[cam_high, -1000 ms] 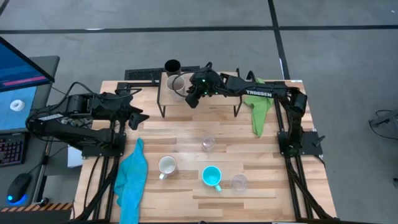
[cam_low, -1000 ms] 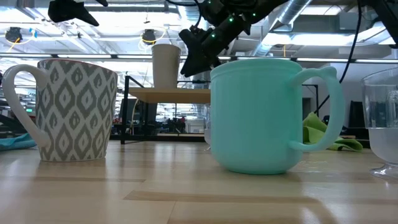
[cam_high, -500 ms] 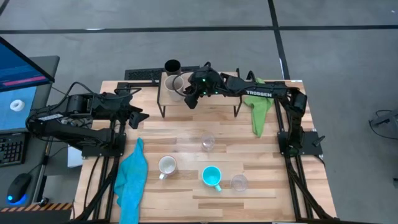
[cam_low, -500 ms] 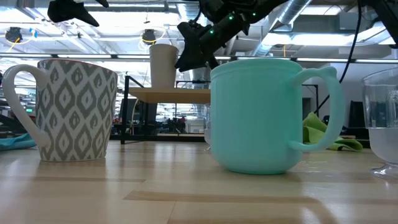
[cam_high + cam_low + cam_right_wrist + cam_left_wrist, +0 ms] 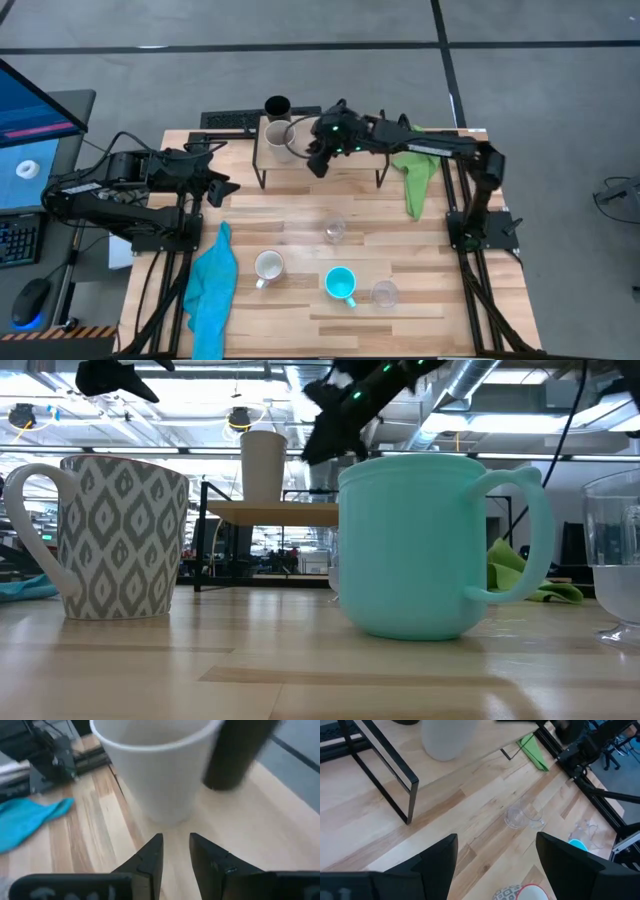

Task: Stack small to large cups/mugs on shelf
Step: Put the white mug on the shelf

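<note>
So left gripper (image 5: 222, 190) waits at nine o'clock, fingers wide, empty. Beige-grey cup (image 5: 281, 135) stands on the shelf (image 5: 350, 158) at twelve; right gripper (image 5: 318, 160) just beside it, fingers narrow, holding nothing, could clip and topple it.

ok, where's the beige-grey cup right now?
The beige-grey cup stands upright on the shelf at its left end in the high view, beside the black tumbler, with the right gripper just off it.

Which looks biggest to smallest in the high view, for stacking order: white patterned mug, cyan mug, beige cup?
1. Beige cup
2. Cyan mug
3. White patterned mug
</note>
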You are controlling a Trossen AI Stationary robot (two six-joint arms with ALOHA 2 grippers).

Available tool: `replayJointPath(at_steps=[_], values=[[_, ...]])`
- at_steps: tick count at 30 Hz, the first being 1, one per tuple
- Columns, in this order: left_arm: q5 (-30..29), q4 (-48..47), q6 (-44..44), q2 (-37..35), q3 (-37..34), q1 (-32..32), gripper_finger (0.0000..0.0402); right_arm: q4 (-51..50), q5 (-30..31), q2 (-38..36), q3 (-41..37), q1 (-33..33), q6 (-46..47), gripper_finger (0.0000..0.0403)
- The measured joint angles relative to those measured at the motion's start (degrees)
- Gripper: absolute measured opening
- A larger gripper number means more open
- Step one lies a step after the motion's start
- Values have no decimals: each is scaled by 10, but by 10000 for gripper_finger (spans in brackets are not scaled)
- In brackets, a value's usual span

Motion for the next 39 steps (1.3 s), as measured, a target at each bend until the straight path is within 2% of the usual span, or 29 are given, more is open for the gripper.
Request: replayJointPath(at_steps=[5, 9, 15, 21, 27, 30, 39], values=[[8, 0, 0, 0, 0, 0, 261, -134, 0, -73, 0, 6, 19, 117], [9, 0, 3, 0, 0, 0, 261, -251, 2, -139, 1, 35, 31, 117], [9, 0, 15, 0, 0, 0, 261, -252, 2, -167, 1, 135, -5, 117], [14, 0, 17, 0, 0, 0, 261, -150, 1, -94, 0, 220, -47, 117], [35, -3, 26, 0, 0, 0, 261, -25, -4, -5, 0, 258, -104, 127], [44, -10, 26, 0, 0, 0, 261, 13, -3, 26, 4, 258, -62, 148], [45, -17, 28, 0, 0, 0, 261, 20, 6, 130, 80, 271, 30, 225]])
